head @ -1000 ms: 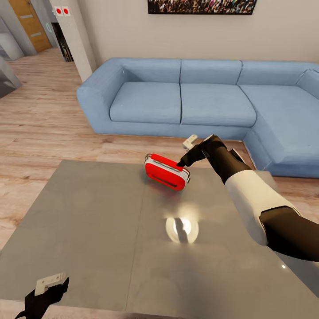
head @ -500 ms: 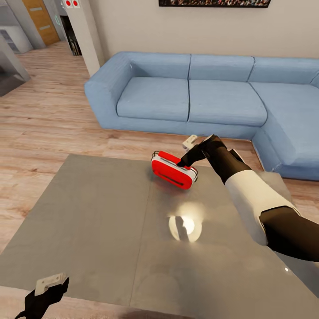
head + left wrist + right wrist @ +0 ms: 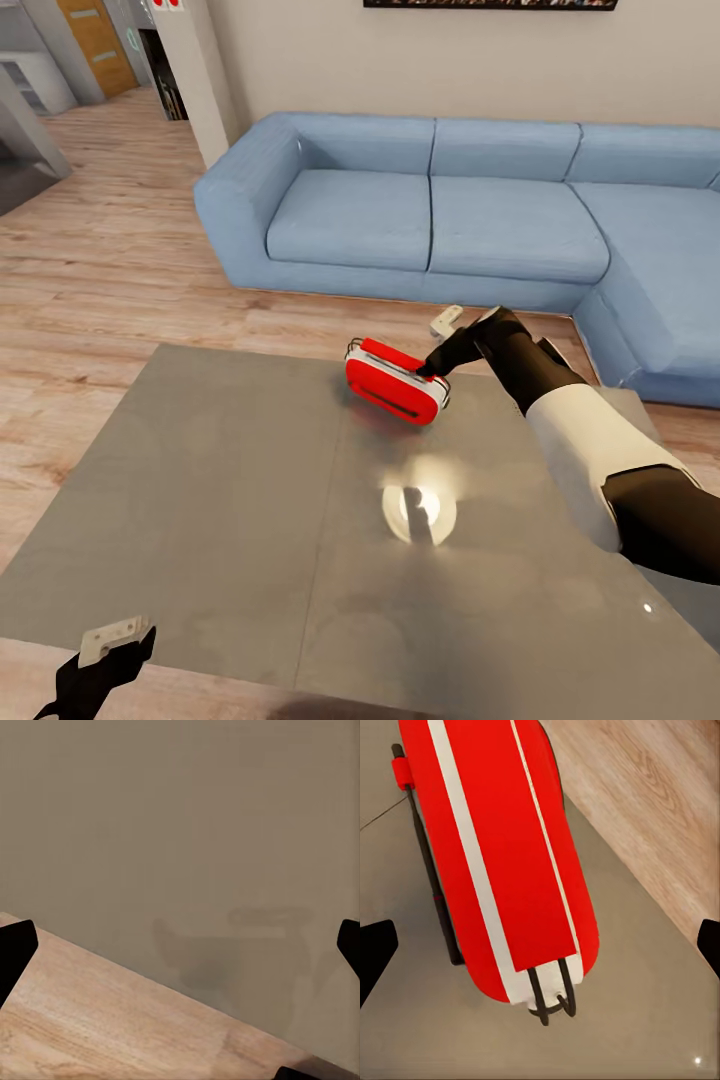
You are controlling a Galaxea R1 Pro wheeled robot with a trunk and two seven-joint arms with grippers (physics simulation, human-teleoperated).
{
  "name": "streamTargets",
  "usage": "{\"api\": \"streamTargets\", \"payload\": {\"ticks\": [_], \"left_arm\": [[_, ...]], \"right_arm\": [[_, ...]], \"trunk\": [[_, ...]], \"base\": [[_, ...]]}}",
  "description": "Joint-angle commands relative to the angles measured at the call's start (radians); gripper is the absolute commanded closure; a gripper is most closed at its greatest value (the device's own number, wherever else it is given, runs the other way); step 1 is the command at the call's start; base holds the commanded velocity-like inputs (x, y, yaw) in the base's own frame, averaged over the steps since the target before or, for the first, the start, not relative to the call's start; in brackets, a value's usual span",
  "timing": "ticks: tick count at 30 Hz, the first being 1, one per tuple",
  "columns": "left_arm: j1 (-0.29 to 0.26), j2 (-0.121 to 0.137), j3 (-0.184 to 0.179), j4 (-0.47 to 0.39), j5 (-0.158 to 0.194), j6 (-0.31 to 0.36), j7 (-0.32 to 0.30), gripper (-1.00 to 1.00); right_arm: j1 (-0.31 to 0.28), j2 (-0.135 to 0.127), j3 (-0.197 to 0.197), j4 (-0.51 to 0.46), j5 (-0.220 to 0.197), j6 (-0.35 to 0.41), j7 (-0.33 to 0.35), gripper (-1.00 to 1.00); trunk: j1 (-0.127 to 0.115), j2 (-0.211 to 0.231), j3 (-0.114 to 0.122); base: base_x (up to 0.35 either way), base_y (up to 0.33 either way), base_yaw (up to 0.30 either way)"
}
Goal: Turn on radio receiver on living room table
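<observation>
The red radio receiver (image 3: 393,383) with white trim lies on the far part of the grey table (image 3: 220,500), near the sofa-side edge. My right gripper (image 3: 440,346) reaches in from the right, open, and its lower dark finger (image 3: 432,368) hovers over the radio's upper right end. In the right wrist view the radio (image 3: 502,855) sits close below the open right gripper (image 3: 540,949), its thin dark wire handle alongside it. My left gripper (image 3: 105,652) hangs open at the table's near left edge, holding nothing. The left wrist view looks past the left gripper (image 3: 180,945) at the table's top (image 3: 187,832) and its edge.
A blue L-shaped sofa (image 3: 430,210) stands just behind the table and wraps round on the right. Light wood floor (image 3: 110,270) lies to the left, and a white pillar (image 3: 190,70) stands at the back left. A bright lamp reflection (image 3: 418,508) sits mid-table.
The head camera has shifted, sliding the whole picture a little. My right gripper has moved only slightly rightward, staying near the radio's right end. The left gripper stays put.
</observation>
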Motion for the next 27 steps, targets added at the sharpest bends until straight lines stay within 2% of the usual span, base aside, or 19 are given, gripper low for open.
{"api": "streamTargets", "payload": {"ticks": [1,7,19,25,27], "left_arm": [[0.000,0.000,0.000,0.000,0.000,0.000,0.000,-1.00],[0.000,0.000,0.000,0.000,0.000,0.000,0.000,-1.00],[0.000,0.000,0.000,0.000,0.000,0.000,0.000,-1.00],[0.000,0.000,0.000,0.000,0.000,0.000,0.000,-1.00],[0.000,0.000,0.000,0.000,0.000,0.000,0.000,-1.00]], "right_arm": [[0.000,-0.007,-0.003,0.001,-0.001,-0.008,0.000,-1.00],[0.000,-0.025,-0.018,0.005,0.001,-0.041,0.001,-1.00],[0.000,-0.017,-0.018,0.022,0.004,-0.046,0.005,-1.00],[0.000,-0.016,-0.019,0.026,0.004,-0.061,0.089,-1.00],[0.000,-0.016,-0.019,0.027,0.002,-0.077,0.095,-1.00]], "trunk": [[0.000,0.000,0.000],[0.000,0.000,0.000],[0.000,0.000,0.000],[0.000,0.000,-0.006],[0.000,0.000,-0.009]], "base": [[0.000,0.000,0.000],[0.000,0.000,0.000],[0.000,0.000,0.000],[0.000,0.000,0.000],[0.000,0.000,0.000]]}}
